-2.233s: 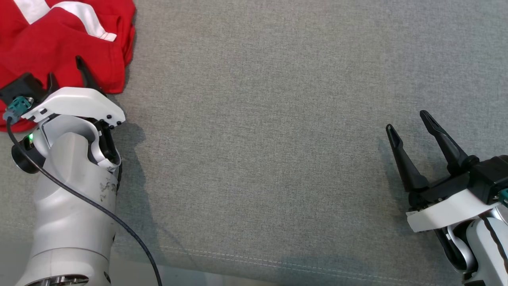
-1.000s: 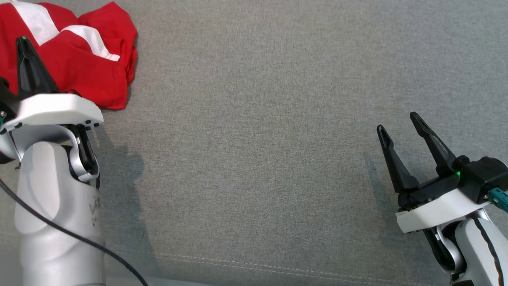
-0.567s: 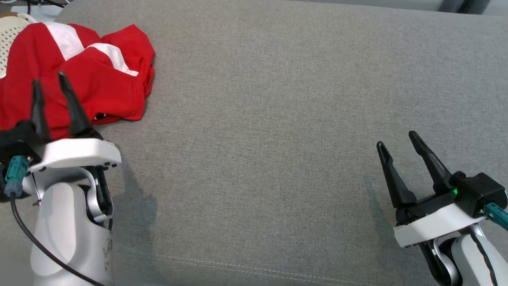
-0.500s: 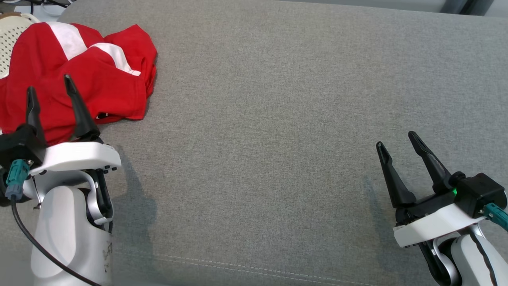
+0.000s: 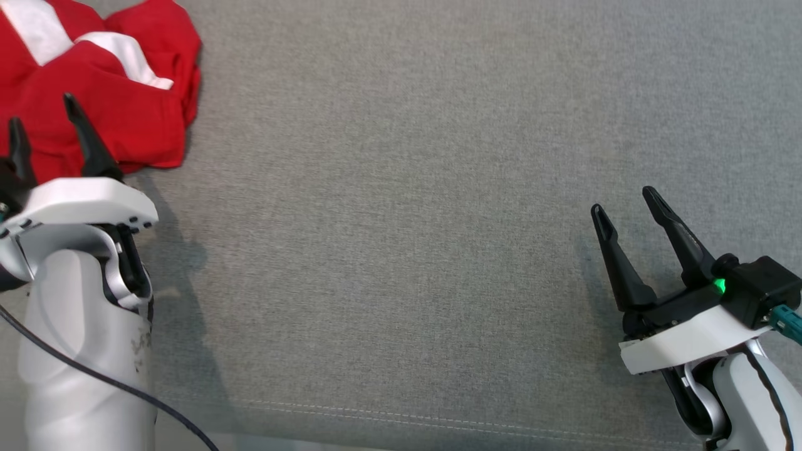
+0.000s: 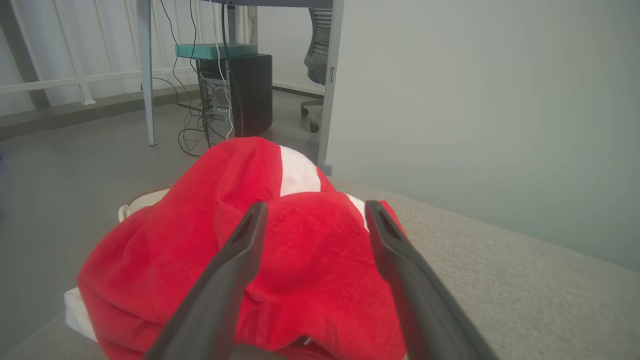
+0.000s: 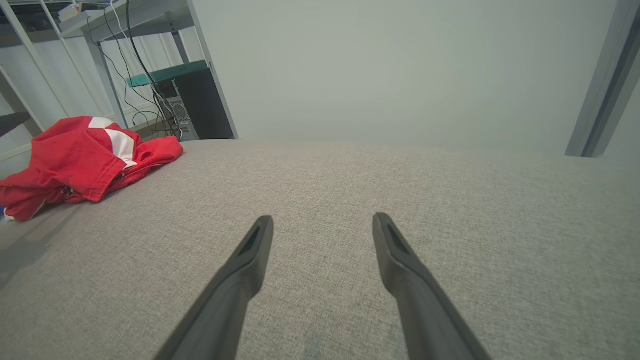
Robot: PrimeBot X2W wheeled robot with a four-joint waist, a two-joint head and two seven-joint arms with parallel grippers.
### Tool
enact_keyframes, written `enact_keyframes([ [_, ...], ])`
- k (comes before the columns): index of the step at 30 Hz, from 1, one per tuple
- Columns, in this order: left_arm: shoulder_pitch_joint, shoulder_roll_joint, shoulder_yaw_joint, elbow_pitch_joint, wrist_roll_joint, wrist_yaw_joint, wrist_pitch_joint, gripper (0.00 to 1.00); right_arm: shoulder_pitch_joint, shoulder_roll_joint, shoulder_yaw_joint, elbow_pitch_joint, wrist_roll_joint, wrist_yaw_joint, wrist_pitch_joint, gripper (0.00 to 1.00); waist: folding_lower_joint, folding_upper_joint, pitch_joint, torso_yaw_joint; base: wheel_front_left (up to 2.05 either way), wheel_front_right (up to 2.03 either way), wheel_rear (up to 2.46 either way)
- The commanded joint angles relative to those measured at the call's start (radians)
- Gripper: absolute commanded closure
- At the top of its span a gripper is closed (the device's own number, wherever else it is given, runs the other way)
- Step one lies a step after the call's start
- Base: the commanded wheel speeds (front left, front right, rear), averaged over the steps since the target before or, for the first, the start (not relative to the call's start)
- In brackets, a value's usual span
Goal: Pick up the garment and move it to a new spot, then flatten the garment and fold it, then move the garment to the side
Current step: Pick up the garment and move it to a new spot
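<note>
Left gripper (image 5: 41, 111), spread, faces the garment (image 5: 144, 125) (wrist view: computer tower (image 6: 252, 95) behind); right gripper (image 5: 623, 200) spread

The right gripper (image 7: 322, 222) holds its two dark fingers (image 7: 235, 285) spread wide with nothing between them, pointing across a bare stretch of grey woven surface (image 7: 450, 210). Well apart from them, at the upper left, the red garment (image 7: 75, 160) with white stripes lies crumpled near the surface's far edge. Behind it stands a dark computer tower (image 7: 202, 107) with a teal box (image 7: 167, 72) just above it and cables (image 7: 145, 65) hanging down, while a pale wall (image 7: 375, 65) and a grey post (image 7: 600, 85) stand at the back.
</note>
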Motion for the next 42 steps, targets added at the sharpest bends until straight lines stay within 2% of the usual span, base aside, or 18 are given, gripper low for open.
enact_keyframes([
  [1, -0.021, 0.040, 0.027, -0.015, -0.005, 0.006, -0.005, 0.00, -0.007, -0.013, 0.021, -0.026, 0.003, 0.001, -0.013, 0.00, 0.0000, 0.0000, 0.029, -0.021, 0.00, 0.00, 0.00],
  [10, -0.161, 0.081, 0.065, 0.164, 0.023, 0.035, -0.005, 0.00, -0.035, -0.059, 0.027, -0.039, 0.011, 0.001, -0.013, 0.00, 0.0000, 0.0000, 0.094, -0.050, 0.00, 0.00, 0.00],
  [22, -0.225, 0.082, 0.095, 0.373, 0.044, 0.060, -0.005, 0.00, 0.020, -0.111, 0.044, -0.053, 0.025, 0.001, -0.013, 0.00, 0.0000, 0.0000, 0.080, -0.021, 0.00, 0.00, 0.00],
  [31, -0.264, 0.101, 0.098, 0.386, 0.065, 0.060, -0.005, 0.00, -0.005, -0.115, 0.069, -0.064, 0.028, 0.001, -0.013, 0.00, 0.0000, 0.0000, 0.115, -0.030, 0.00, 0.00, 0.00],
  [32, -0.264, 0.102, 0.098, 0.389, 0.067, 0.057, -0.005, 0.90, -0.006, -0.116, 0.070, -0.063, 0.029, 0.001, -0.013, 0.00, 0.0000, 0.0000, 0.117, -0.031, 0.00, 0.00, 0.00],
  [33, -0.265, 0.103, 0.099, 0.389, 0.068, 0.054, -0.005, 1.00, -0.007, -0.116, 0.070, -0.062, 0.031, 0.001, -0.013, 0.00, 0.0000, 0.0000, 0.119, -0.032, 0.00, 0.00, 0.00],
  [38, -0.262, 0.107, 0.102, 0.350, 0.076, 0.043, -0.005, 1.00, -0.010, -0.115, 0.066, -0.059, 0.032, 0.001, -0.013, 0.00, 0.0000, 0.0000, 0.125, -0.034, 0.00, 0.00, 0.00],
  [42, -0.241, 0.095, 0.105, 0.267, 0.087, 0.034, -0.005, 1.00, -0.014, -0.111, 0.061, -0.055, 0.031, 0.001, -0.013, 0.00, 0.0000, 0.0000, 0.121, -0.030, 0.00, 0.00, 0.00],
])
